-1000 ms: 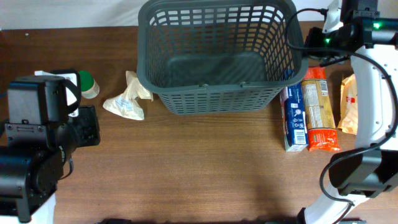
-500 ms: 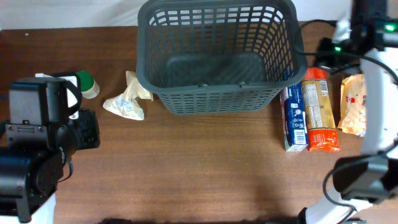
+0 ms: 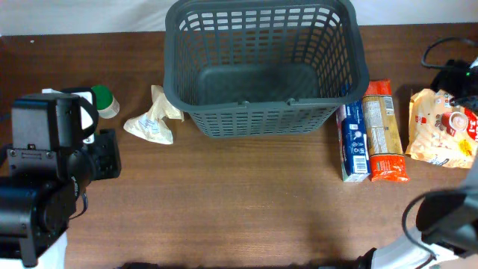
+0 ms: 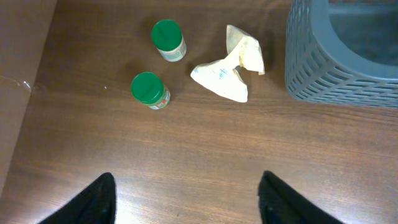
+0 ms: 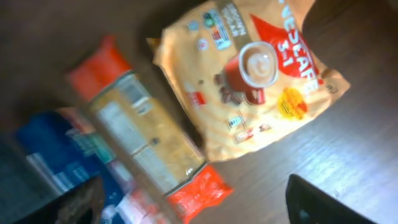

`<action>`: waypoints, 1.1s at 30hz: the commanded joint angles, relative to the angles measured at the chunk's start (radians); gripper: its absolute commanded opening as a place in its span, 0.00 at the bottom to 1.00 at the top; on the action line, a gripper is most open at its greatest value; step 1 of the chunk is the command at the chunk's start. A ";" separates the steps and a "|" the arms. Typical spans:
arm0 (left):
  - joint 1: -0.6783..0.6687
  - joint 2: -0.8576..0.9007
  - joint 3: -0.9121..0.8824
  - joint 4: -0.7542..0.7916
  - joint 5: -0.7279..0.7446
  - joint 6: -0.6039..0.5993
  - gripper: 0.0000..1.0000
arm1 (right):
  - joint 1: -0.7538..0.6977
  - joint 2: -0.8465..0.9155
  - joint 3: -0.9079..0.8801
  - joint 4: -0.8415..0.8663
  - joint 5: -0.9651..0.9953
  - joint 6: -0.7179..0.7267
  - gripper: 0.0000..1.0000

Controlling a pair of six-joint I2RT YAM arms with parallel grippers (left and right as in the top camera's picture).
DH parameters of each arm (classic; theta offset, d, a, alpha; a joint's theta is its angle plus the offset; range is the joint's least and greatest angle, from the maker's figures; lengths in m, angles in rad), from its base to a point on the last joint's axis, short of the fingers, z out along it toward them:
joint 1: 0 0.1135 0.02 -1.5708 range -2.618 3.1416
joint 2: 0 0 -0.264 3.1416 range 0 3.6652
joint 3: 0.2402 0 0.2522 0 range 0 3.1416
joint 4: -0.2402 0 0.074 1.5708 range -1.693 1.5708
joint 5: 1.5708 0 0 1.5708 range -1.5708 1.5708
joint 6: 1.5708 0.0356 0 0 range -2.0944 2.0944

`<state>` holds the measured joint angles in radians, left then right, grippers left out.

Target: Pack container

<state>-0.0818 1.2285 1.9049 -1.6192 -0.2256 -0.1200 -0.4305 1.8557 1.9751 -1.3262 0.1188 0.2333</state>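
Observation:
The container (image 3: 261, 119), a large dark grey slotted basket, stands empty at the table's back middle; its corner (image 4: 348, 62) shows in the left wrist view. My left gripper (image 4: 186, 193) hangs open over bare wood, nothing between its fingers. Ahead of it lie a crumpled cream packet (image 4: 227, 68) and two green-lidded jars (image 4: 168, 38) (image 4: 149, 90). My right gripper (image 5: 196, 199) is open above the packets right of the basket: a yellow coffee bag (image 5: 261, 74), an orange pasta packet (image 5: 146, 137) and a blue packet (image 5: 50, 155). It holds nothing.
In the overhead view the blue packet (image 3: 353, 146) and orange packet (image 3: 385, 131) lie side by side against the basket's right wall, with the coffee bag (image 3: 441, 134) further right. The cream packet (image 3: 153, 119) and a jar (image 3: 104, 101) sit left of the basket. My right arm's own cable hangs at the far right.
My right arm has swung from beside the basket's right rim out toward the right edge, uncovering the coffee bag. The left arm, basket and packets have not moved.

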 commanded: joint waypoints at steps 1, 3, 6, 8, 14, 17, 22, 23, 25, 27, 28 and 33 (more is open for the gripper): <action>0.006 0.005 -0.006 0.002 -0.010 0.001 0.59 | 0.006 0.070 -0.057 0.064 0.108 -0.019 0.87; 0.006 0.007 -0.006 0.001 -0.010 0.001 0.60 | 0.006 0.109 -0.076 0.106 0.111 -0.084 0.90; 0.006 0.009 -0.006 -0.006 -0.010 0.001 0.60 | 0.004 0.158 -0.079 0.119 0.138 -0.106 0.91; 0.006 0.011 -0.006 -0.016 -0.009 0.001 0.60 | 0.003 0.192 -0.079 0.133 0.158 -0.106 0.93; 0.006 0.016 -0.006 -0.046 -0.007 0.001 0.60 | 0.000 0.315 -0.079 0.175 0.191 -0.106 0.96; 0.006 0.016 -0.006 -0.047 -0.007 0.001 0.60 | -0.008 0.376 -0.079 0.187 0.197 -0.106 0.97; 0.006 0.017 -0.006 -0.046 -0.007 0.001 0.60 | -0.025 0.489 -0.079 0.200 0.226 -0.093 0.99; 0.006 0.018 -0.006 -0.046 -0.007 0.001 0.60 | -0.027 0.504 -0.079 0.197 0.234 -0.081 0.99; 0.006 0.018 -0.006 -0.046 -0.007 0.001 0.60 | -0.030 0.538 -0.080 0.189 0.234 -0.061 0.98; 0.006 0.018 -0.006 -0.046 -0.007 0.001 0.59 | -0.030 0.569 -0.081 0.182 0.232 -0.059 0.83; 0.006 0.018 -0.006 -0.046 -0.007 0.001 0.60 | -0.028 0.578 -0.081 0.178 0.232 -0.059 0.76; 0.006 0.018 -0.006 -0.046 -0.007 0.001 0.60 | -0.028 0.593 -0.112 0.170 0.229 -0.011 0.04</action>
<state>-0.0818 1.2419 1.9034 -1.6615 -0.2256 -0.1204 -0.4377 2.3569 1.9217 -1.1469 0.4271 0.1577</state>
